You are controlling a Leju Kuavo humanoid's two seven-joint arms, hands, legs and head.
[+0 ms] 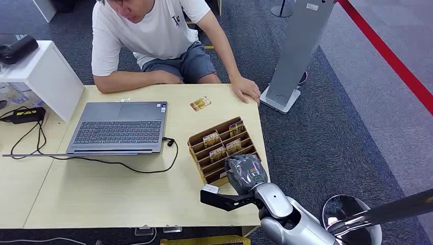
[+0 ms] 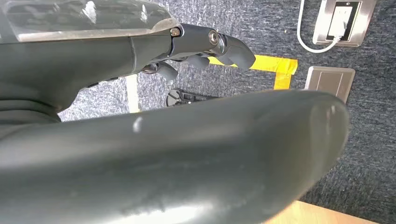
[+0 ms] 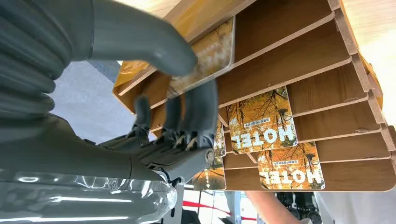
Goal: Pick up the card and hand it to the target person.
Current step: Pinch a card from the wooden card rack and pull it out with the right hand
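A brown tiered card rack [image 1: 200,144] stands near the table's right edge and holds several orange "HOTEL" cards [image 1: 233,146]. My right hand [image 1: 246,172] is at the rack's near end. In the right wrist view my right hand [image 3: 187,116] pinches one card [image 3: 212,53] that sits in a rack slot, thumb on its face and fingers behind it. Another card [image 1: 200,103] lies loose on the table towards the person [image 1: 153,30], whose hand [image 1: 246,89] rests on the far right corner. My left hand [image 2: 187,149] hangs over the carpet with fingers [image 2: 233,49] extended and nothing in it.
An open grey laptop [image 1: 118,127] with a black cable [image 1: 127,166] lies left of the rack. A white box [image 1: 46,71] stands at the far left. A grey pillar stand [image 1: 298,51] rises off the table's far right corner. Bare tabletop [image 1: 102,194] lies near me.
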